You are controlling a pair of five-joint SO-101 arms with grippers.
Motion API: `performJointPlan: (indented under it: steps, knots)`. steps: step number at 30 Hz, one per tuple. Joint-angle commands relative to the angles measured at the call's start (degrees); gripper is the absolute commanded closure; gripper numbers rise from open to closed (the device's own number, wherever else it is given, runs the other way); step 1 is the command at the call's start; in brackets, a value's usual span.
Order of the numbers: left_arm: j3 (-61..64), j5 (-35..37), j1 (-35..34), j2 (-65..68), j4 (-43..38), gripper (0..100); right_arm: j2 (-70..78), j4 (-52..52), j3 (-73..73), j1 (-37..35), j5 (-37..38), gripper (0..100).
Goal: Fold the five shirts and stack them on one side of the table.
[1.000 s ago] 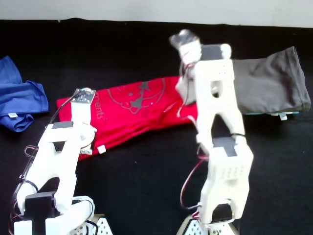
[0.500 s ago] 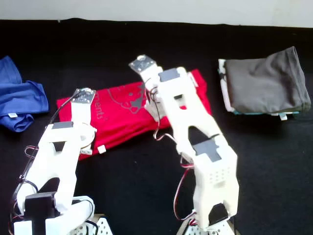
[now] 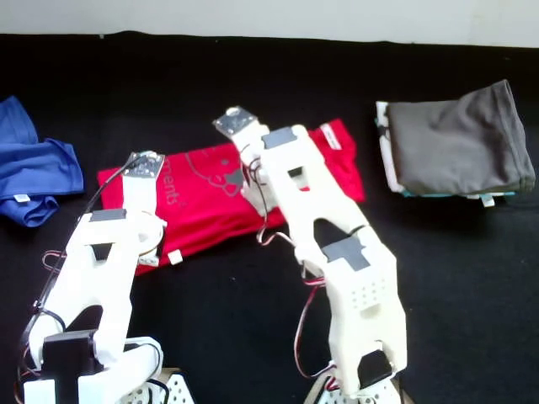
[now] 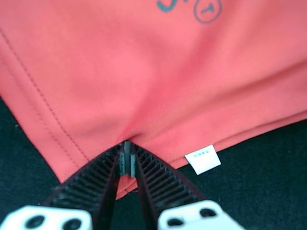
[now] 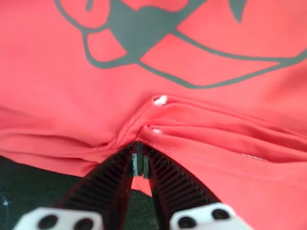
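A red shirt with a grey print lies partly folded across the middle of the black table. My left gripper is shut on the red shirt's near hem at its left end, close to a white tag. My right gripper is shut on a bunched fold of the red shirt just below the print. In the high view the right arm stretches over the shirt's middle and the left arm stands over its left end.
A stack of folded shirts with a grey one on top sits at the far right. A crumpled blue shirt lies at the far left. Bare black table spreads in front of the shirts.
The right arm has swung left from the red shirt's right end to its middle, carrying that end over onto the shirt. The left arm has kept still.
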Motion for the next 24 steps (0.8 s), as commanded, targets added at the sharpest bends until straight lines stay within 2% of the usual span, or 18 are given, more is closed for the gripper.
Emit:
performJointPlan:
  steps: [1, 5, 13, 15, 17, 20, 24]
  knots:
    - [0.0, 0.3, 0.7, -0.9, -0.4, 99, -0.7, 0.5, -0.6, -0.1, -0.3, 99.1]
    - [-2.4, 0.3, 0.7, -1.1, 2.6, 99, -7.1, 3.6, -3.6, 1.3, -0.4, 99.1]
    - [-19.4, 0.4, 0.4, -1.1, 19.1, 99, -20.0, 12.8, -5.9, 2.2, -0.1, 99.1]
    - [-24.0, 0.4, 0.2, -1.0, 24.1, 96, -21.8, 14.2, -5.8, 2.2, -0.1, 99.1]
    - [-27.6, 0.4, -1.9, -0.7, 27.4, 88, -22.9, 15.7, -5.8, 2.2, -0.1, 99.1]
    - [-28.6, 0.0, -9.1, -0.4, 26.2, 77, -24.0, 18.3, -5.8, 2.2, -0.1, 99.1]
    - [-26.3, 0.0, -17.5, -0.4, 18.6, 76, -24.7, 21.4, -5.8, 2.2, 0.0, 99.1]
